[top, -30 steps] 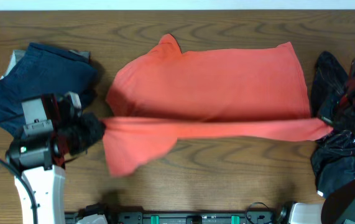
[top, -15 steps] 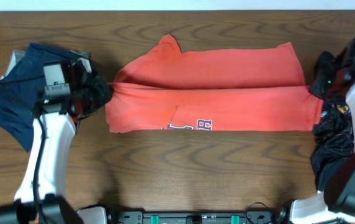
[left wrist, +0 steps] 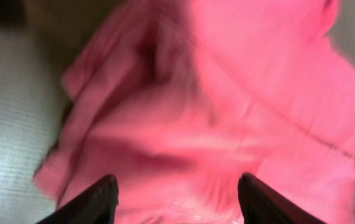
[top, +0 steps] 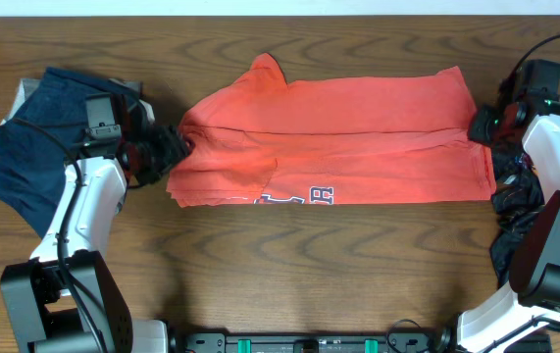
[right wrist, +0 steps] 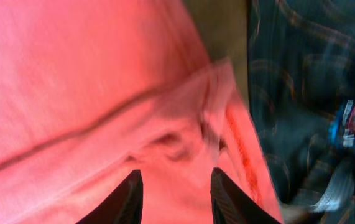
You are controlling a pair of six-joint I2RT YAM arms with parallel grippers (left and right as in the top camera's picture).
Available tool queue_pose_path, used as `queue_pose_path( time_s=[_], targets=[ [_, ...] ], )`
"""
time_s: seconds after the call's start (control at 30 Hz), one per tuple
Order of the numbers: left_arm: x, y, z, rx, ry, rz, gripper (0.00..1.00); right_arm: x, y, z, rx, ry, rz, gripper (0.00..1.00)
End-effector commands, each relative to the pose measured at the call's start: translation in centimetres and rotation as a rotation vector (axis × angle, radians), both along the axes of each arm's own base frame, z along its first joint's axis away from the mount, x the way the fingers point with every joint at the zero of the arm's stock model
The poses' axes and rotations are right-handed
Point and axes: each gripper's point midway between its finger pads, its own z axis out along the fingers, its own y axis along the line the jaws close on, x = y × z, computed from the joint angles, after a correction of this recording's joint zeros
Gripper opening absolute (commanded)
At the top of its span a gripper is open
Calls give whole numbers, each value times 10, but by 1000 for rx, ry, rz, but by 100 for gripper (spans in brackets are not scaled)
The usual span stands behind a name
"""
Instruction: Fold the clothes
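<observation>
The coral-red T-shirt (top: 338, 127) lies across the middle of the table, its near part folded up over the rest. White-edged navy block lettering (top: 299, 197) shows along its near edge. My left gripper (top: 174, 152) is at the shirt's left end. In the left wrist view that gripper (left wrist: 177, 194) is open, with loose red cloth (left wrist: 227, 93) below the spread fingers. My right gripper (top: 478, 129) is at the shirt's right end. It (right wrist: 177, 190) is open too, over the shirt's hem (right wrist: 239, 143). Neither one pinches the cloth.
A pile of navy-blue clothes (top: 29, 152) lies at the left, behind my left arm. A shiny black patterned garment (top: 520, 240) is heaped at the right edge and also fills the right wrist view's right side (right wrist: 308, 74). Bare wooden tabletop (top: 319, 275) runs along the front.
Both grippers carried the shirt's near edge away from the front and laid it over the far part. Their jaws, shut on the cloth before, have since opened and let it go.
</observation>
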Motion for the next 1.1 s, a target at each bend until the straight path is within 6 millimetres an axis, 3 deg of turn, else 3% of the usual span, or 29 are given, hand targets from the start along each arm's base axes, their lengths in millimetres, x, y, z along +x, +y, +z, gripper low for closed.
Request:
queue_pose_path(
  time_s=[0.0,0.13,0.37,0.5,0.63,0.77,0.87,1.07],
  targets=[
    [-17,5,-5,49,62,-17,63,-15,0,-2,6,51,20,32],
    [-37,17,-24,129,149,8,63,-38,8,-21,14,137,63,29],
    [-51,15,-53,127,157,8,65,-66,8,-66,-21,180,54,31],
    [-56,14,-64,126,150,7,66,-78,5,-78,-48,205,44,30],
    [-57,13,-73,130,126,-4,60,-85,1,-80,-72,232,34,21],
    [-54,13,-75,136,95,-15,42,-93,-2,-81,-82,266,0,13],
    [-54,13,-76,135,98,-14,9,-104,1,-82,-67,310,-14,11],
    [-60,12,-77,132,123,-16,6,-132,7,-82,-43,422,-30,8]
  ],
)
